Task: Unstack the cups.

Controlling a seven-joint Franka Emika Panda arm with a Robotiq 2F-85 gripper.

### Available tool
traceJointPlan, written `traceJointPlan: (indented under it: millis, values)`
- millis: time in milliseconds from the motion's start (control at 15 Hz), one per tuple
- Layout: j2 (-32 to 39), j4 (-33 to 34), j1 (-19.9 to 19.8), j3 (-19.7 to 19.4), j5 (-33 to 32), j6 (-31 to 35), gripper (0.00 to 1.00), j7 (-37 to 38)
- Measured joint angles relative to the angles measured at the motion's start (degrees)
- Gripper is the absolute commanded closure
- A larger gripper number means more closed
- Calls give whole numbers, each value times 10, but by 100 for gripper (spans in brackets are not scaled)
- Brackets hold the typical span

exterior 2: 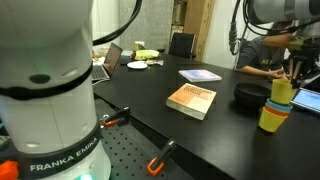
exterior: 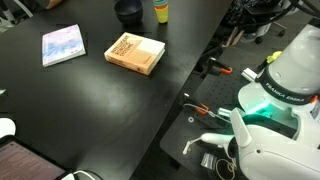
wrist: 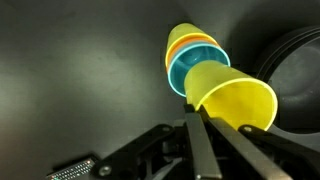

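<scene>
Your gripper (wrist: 196,112) is pinched together on the near rim of the top yellow cup (wrist: 235,100), held over the light blue cup (wrist: 188,72) and orange cup (wrist: 180,47). The dark bowl (wrist: 295,80) stands just beside them, with the book (exterior 2: 192,100) farther off on the black table (exterior: 90,105).

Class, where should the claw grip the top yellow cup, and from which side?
Probably best: pinch the top yellow cup by its rim wall, coming from above. Its mouth is open and exposed, and its base is lifted out of the light blue cup, leaving most of its side wall free.
</scene>
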Motion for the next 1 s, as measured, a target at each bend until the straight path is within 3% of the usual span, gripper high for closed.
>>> traceJointPlan:
  millis: [600,1000]
  values:
    - [-69,-12,15,1,-25,-94,99,-2]
    - [-137,-75,11,-5,-80,-163,99,1]
